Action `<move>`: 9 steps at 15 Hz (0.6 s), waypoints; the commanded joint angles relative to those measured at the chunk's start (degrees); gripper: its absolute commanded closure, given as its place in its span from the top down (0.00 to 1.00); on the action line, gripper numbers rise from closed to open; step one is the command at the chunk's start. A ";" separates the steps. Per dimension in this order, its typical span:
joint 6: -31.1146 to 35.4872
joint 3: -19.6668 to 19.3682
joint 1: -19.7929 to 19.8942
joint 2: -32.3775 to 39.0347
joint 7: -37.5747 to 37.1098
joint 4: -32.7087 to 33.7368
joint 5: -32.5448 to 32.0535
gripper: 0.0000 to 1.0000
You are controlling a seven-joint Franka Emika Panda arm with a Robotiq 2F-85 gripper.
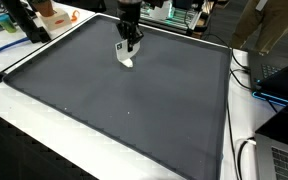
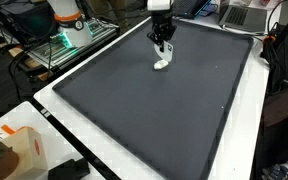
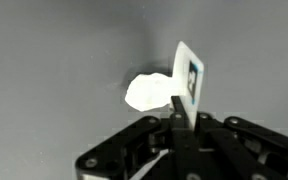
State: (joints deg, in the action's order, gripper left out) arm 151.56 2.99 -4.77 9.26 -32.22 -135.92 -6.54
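The tool (image 3: 176, 108) is clenched on a thin white card (image 3: 188, 72). A white lump (image 3: 148, 92), possibly crumpled paper, lies beneath it on the dark mat (image 1: 134, 110).

The pincer (image 3: 175, 100) is black all over. In the wrist view its body fills the lower edge, with angular links on both sides and two thin, straight fingers (image 3: 171, 112) in the middle. Some edges of the links shine a little grey. In an exterior view the arm (image 2: 160, 5) above it is white and rounded, and the pincer under it looks dark and narrow.
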 commanded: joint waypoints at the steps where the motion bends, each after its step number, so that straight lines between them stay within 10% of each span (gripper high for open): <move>1: 0.45 -1.18 -1.60 1.53 0.52 0.93 -0.55 0.01; 9: 1.25 -3.34 -3.14 6.82 -0.14 3.88 -2.11 0.01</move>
State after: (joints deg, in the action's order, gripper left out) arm 151.56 1.48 -6.70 12.45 -32.16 -133.57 -6.93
